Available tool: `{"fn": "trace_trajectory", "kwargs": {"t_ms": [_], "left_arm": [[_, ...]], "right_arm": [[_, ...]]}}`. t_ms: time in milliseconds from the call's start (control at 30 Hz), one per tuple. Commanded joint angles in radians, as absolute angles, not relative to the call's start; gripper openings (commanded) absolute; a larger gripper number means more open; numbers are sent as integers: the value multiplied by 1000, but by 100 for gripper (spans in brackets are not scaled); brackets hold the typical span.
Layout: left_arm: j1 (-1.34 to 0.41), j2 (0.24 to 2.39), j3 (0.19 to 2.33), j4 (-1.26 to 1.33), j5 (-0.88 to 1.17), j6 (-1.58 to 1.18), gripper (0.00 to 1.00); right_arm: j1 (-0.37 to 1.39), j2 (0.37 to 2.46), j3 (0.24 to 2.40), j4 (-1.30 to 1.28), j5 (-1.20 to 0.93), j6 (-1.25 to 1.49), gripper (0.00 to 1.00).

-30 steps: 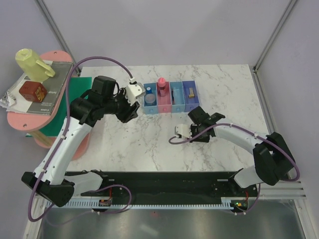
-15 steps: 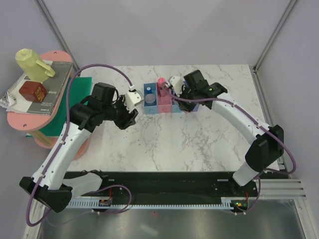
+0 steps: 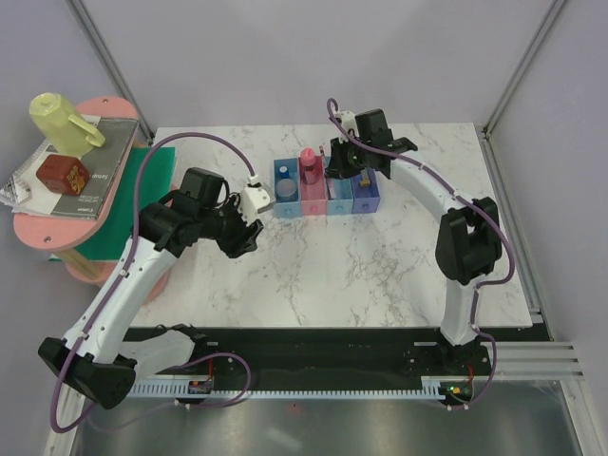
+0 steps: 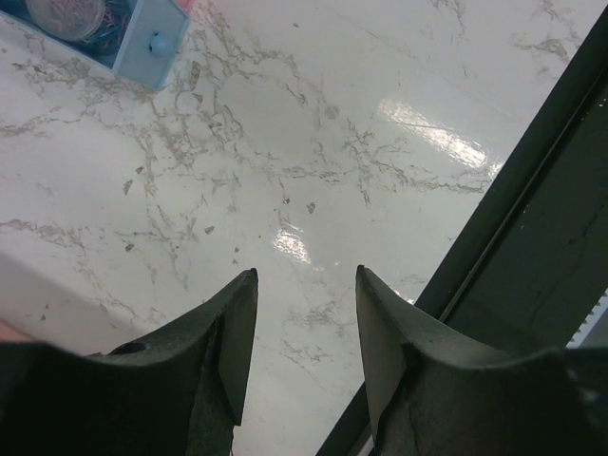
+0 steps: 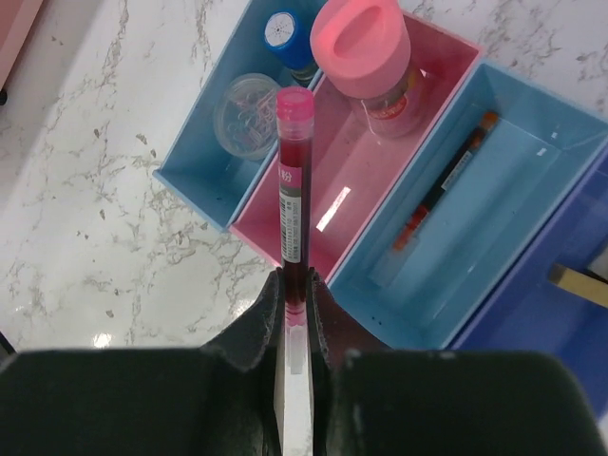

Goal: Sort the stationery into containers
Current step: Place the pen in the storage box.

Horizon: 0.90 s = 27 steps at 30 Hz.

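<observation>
My right pincer (image 5: pixel 294 285) is almost closed and grips a thin red pen (image 5: pixel 294 190) by its lower end. The pen sticks out of the jaws toward 12 o'clock in my right wrist view. It hangs above the wall shared by the light blue bin (image 5: pixel 190 185) and the pink bin (image 5: pixel 380 161).

The pink glue-stick tube (image 5: pixel 366 47) stands in the pink bin, at 1 o'clock from the pen's cap. In the blue bin I see the round clear tub and, at 12 o'clock from it, the small blue white-topped piece (image 5: pixel 282 33). A second red pen (image 5: pixel 446 180) lies flat in the light blue bin (image 5: pixel 513 190), at 3 o'clock from the pink one. The tan block (image 5: pixel 579 282) rests in the violet-blue bin (image 5: pixel 541 313), at the 3 o'clock end of the row.

My left pincer (image 4: pixel 304 275) stands about half open with nothing between its jaws. It hovers over the bare marble tabletop (image 4: pixel 285 142), at 7 o'clock from the blue bin in the top view.
</observation>
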State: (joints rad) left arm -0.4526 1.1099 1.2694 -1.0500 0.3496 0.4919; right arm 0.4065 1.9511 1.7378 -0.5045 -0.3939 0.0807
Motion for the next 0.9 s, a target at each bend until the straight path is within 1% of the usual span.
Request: {"fn": "trace_trajectory", "kwargs": {"t_ms": [0,167,333,600,800,867], "left_arm": [[-445,1112,1270,-1051,382,519,53],[-445,1118,1264,-1051,387,523,53],[-442,1131,1261,-1043,393,531,53],[-442,1144,1267,-1031,400,528,53],[-443,1138,1261,-1029,406,526,53],[-442,1135,1258,-1028,408,525,53]], "right_arm": [[394,2011,1761,-324,-448,164,0],[342,2065,1775,-247,-442,192,0],[307,2085,1758,-229,-425,170,0],[299,2114,1735,-221,-420,152,0],[301,2088,1668,-212,-414,134,0],[299,2080,1655,-212,-408,118,9]]}}
